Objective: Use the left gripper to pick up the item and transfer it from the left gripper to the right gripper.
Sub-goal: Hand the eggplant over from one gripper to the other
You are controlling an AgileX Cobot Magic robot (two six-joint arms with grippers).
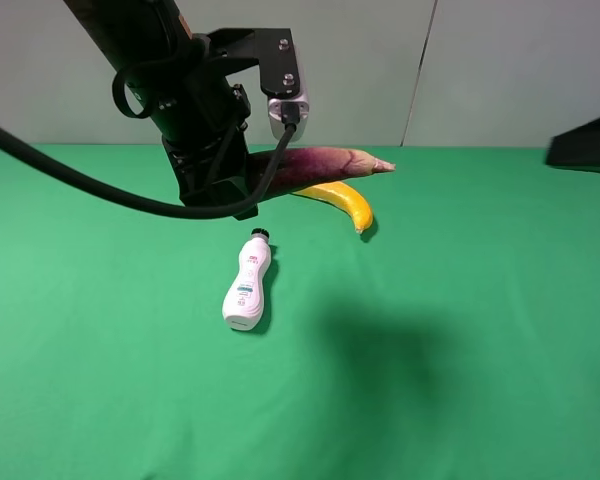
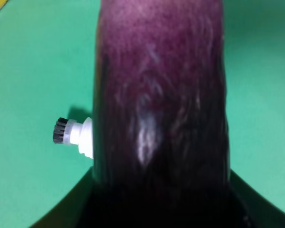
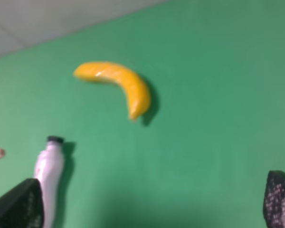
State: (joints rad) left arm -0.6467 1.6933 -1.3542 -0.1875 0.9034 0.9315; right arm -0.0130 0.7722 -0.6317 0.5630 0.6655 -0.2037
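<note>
One eggplant [image 1: 325, 163], firm, glossy, likely slippery, hangs over the bench [image 1: 460, 350] near its far edge, left of centre, dark end pinched in the left gripper [image 1: 220, 190]; the right gripper [image 3: 149, 206], jaws spread, should take the bare purple stretch short of the tapered stem.

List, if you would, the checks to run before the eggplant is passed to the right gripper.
1. Eggplant held by the left gripper: ok, gripped at its dark end and lifted above the cloth.
2. Free end to take: ok, the stem end sticks out towards the right side.
3. Right gripper open: ok, its jaws stand wide apart in its wrist view.
4. Right gripper at the eggplant: not ok, it is off at the right edge of the high view.
5. Way clear: ok, the banana and bottle lie on the cloth below.
6. Firmness of the left grip: cannot tell.
</note>
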